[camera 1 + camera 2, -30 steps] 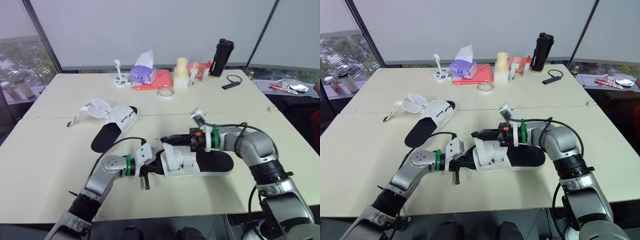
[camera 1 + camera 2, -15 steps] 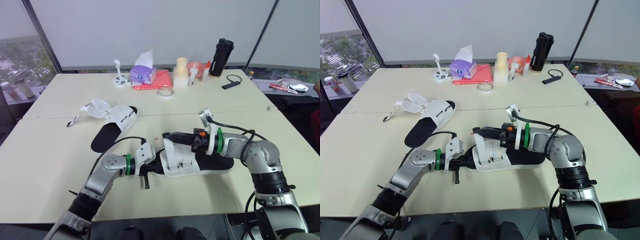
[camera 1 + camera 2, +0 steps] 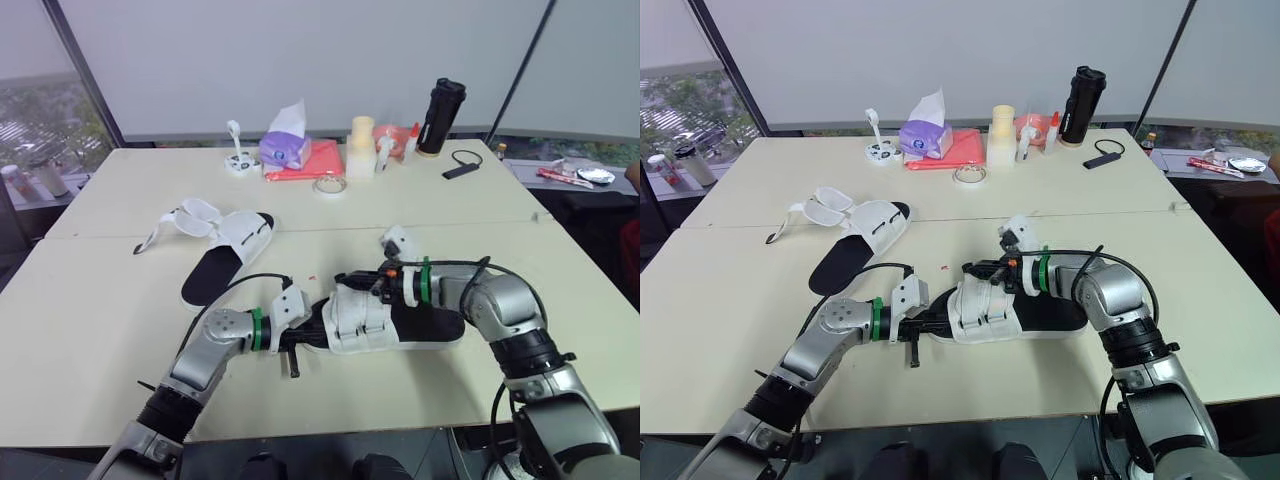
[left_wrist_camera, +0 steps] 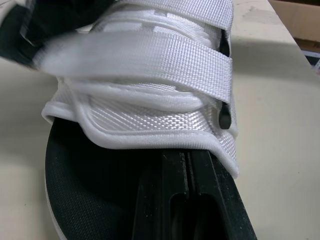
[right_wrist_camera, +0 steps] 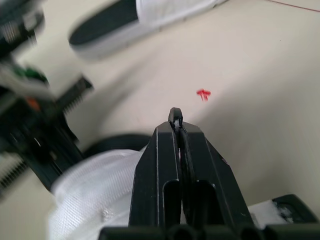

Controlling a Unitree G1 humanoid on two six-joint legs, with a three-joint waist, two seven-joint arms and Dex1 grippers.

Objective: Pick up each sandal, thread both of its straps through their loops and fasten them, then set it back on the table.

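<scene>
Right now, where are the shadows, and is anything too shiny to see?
Left eye view: soft, even daylight; a thin dark shadow under the near sandal and the left gripper, and a broad soft one in front of the sandal on the table, no glare. Left wrist view: the sandal's white straps are bright, and its black insole is dark beneath them.

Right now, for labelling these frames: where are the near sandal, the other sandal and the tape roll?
Near sandal (image 3: 362,318): left eye view, on its white strapped upper.
Other sandal (image 3: 238,233): left eye view, on its white upper.
Tape roll (image 3: 331,190): left eye view, on its front rim.
</scene>
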